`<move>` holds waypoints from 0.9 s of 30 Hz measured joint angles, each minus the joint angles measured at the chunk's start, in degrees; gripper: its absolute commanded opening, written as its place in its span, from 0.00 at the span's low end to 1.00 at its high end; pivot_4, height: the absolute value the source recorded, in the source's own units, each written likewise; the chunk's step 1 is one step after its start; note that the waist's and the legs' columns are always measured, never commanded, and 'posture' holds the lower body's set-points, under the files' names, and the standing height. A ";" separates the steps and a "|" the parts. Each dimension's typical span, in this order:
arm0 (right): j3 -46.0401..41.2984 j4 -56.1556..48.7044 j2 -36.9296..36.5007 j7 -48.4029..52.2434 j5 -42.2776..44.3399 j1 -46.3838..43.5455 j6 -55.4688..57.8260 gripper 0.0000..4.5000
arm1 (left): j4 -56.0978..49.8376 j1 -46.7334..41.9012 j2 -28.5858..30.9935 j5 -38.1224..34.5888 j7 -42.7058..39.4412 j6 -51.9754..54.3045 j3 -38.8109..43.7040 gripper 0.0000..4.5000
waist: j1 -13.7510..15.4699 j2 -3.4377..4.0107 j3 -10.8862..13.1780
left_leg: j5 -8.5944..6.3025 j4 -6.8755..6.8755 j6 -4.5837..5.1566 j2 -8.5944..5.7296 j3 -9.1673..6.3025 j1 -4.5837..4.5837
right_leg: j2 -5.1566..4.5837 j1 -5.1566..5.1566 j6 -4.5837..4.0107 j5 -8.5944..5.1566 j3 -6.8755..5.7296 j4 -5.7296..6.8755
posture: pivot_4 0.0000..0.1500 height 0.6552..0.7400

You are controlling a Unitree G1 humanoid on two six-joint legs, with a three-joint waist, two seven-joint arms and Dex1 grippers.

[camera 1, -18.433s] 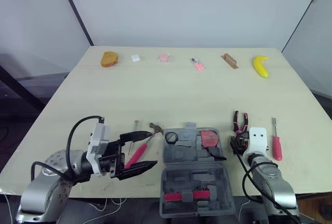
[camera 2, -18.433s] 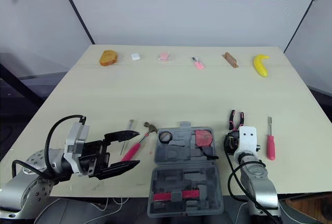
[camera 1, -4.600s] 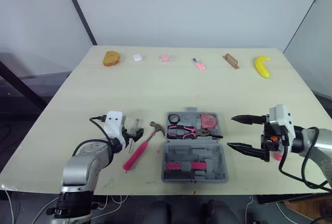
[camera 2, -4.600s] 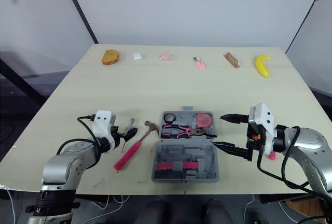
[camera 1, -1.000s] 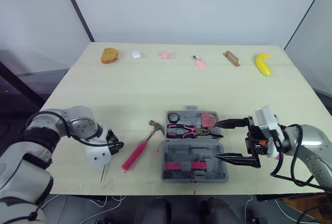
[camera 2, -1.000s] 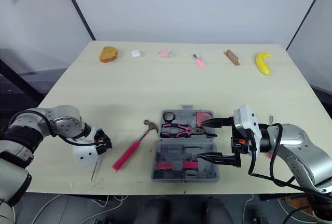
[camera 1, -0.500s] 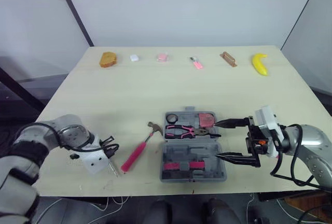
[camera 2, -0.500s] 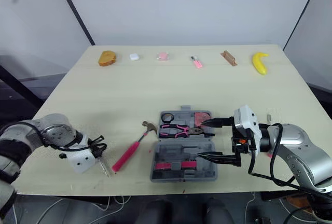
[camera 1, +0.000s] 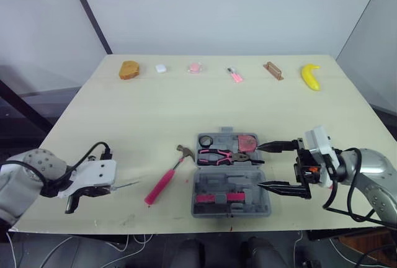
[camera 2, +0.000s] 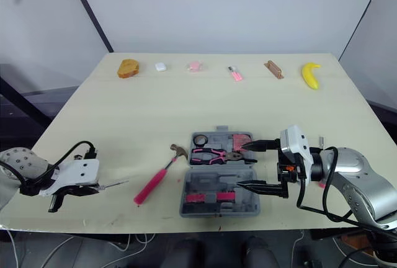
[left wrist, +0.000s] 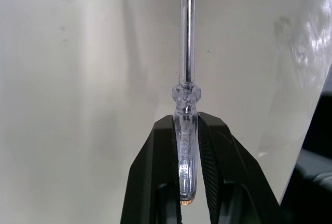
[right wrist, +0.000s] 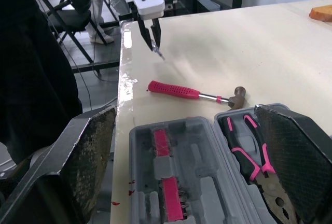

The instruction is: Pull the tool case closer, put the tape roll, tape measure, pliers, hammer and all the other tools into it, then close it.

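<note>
While the case (camera 1: 214,184) lies open near the front edge of the counter (camera 1: 186,107), the left gripper (left wrist: 185,125) hangs well left of the case, its fingers (left wrist: 155,151) pinching a clear screwdriver (left wrist: 187,53).

Left wrist view: the transparent handle sits between the two fingers, with its collar and metal shaft projecting past the fingertips over bare counter.

Head views: the shaft appears as a thin line pointing toward the case. It ends short of the hammer (camera 1: 162,183), which lies on the counter between the left gripper and the case. The hammer's pink handle runs toward the front edge, and its head is near the case's far-left corner. Whether the screwdriver tip touches the counter cannot be told.

Right gripper (camera 1: 261,166): at the case's right side, fingers (right wrist: 85,156) spread wide. One is level with the rear half and one with the front half, and they grip nothing.

Rear half of the case: tape roll (camera 1: 206,140), pliers (camera 1: 223,155), tape measure (camera 1: 249,142). Front half: a pink strip (camera 1: 217,198).

Right wrist view: looking across the case between the spread fingers, it shows the pliers and the hammer beyond. Farther off is the left gripper, with the screwdriver pointing down at the counter near its edge.
</note>
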 measured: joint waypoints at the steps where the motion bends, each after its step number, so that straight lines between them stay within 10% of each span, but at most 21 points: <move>1: 0.00 -0.02 0.12 -0.05 0.04 -0.01 0.00 1.00 | -2.49 0.06 -4.68 -2.90 3.02 10.06 3.42 0.01 | -0.01 0.03 0.01 | 0.00 -0.01 0.00 0.01 -0.04 0.04 | -0.02 0.00 0.01 0.00 0.06 0.05 | 1.00 1.00; 8: 0.15 -1.34 0.40 0.67 0.45 0.30 0.03 1.00 | -9.17 -6.66 -26.81 -17.28 17.49 59.69 18.48 0.01 | 0.10 -0.35 0.03 | 0.00 0.38 0.00 -0.06 -0.46 -0.17 | 0.03 -0.01 0.00 0.00 -0.21 0.22 | 1.00 1.00; 19: 0.76 -2.89 0.11 1.80 0.14 1.87 -0.45 1.00 | -6.85 -14.20 -37.81 -16.53 32.91 64.04 19.87 0.01 | 1.43 -0.42 -0.01 | 0.00 0.47 -0.01 -0.10 -0.54 -0.06 | -0.11 0.06 -0.01 0.02 -0.10 0.30 | 1.00 1.00; 20: 0.77 -2.94 0.11 1.76 0.08 1.93 -0.46 1.00 | -6.13 -14.44 -37.86 -16.54 33.46 62.71 19.51 0.24 | 1.48 -0.36 -0.04 | 0.00 0.47 -0.02 -0.10 -0.52 -0.01 | -0.12 0.09 -0.01 0.02 -0.09 0.31 | 1.00 1.00; 25: 0.68 -2.96 0.08 1.66 -0.31 3.85 -0.53 1.00 | -7.97 -12.16 -38.31 -16.72 35.82 56.70 19.18 0.71 | 1.10 -0.35 -0.05 | 0.00 0.43 -0.02 -0.05 -0.45 0.04 | -0.11 0.11 -0.02 0.02 0.00 0.31 | 1.00 1.00; 27: 0.59 -2.88 -0.04 1.69 -0.39 4.16 -0.54 1.00 | -10.82 -8.24 -38.28 -16.50 36.09 52.28 18.90 0.71 | 0.74 -0.36 -0.05 | 0.00 0.40 -0.02 -0.01 -0.38 0.07 | -0.10 0.09 -0.03 0.02 0.08 0.30 | 1.00 1.00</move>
